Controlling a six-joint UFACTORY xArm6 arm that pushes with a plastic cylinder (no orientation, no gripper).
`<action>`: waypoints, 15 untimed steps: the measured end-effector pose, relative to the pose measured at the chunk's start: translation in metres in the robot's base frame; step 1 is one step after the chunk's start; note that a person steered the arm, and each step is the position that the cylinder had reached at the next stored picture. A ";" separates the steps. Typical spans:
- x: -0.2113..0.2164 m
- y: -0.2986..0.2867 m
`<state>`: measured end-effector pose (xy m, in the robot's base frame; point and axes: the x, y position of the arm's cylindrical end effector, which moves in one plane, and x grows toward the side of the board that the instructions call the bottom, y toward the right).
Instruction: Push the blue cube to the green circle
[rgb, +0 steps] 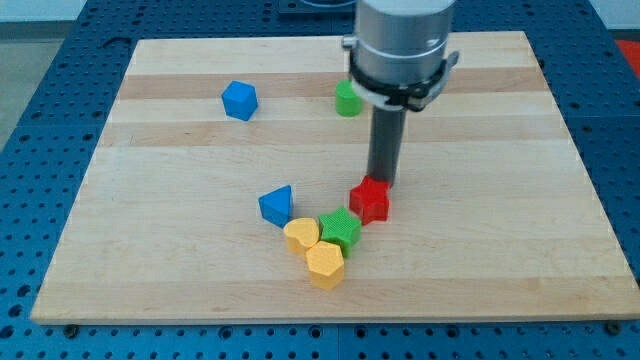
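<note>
The blue cube (239, 100) sits on the wooden board at the upper left. The green circle block (347, 99) stands to its right near the view's top, partly hidden behind the arm's body. My tip (381, 184) is at the end of the dark rod, right at the top edge of a red block (370, 200), well to the right of and below the blue cube.
A blue triangular block (277, 206) lies left of the red block. A green star-like block (341, 230), a yellow heart-like block (301, 236) and a yellow block (325, 265) cluster below. The board's edge (320, 318) runs along the view's bottom.
</note>
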<state>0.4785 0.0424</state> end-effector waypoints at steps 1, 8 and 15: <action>0.024 -0.024; -0.037 -0.136; -0.122 -0.184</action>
<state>0.3564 -0.1417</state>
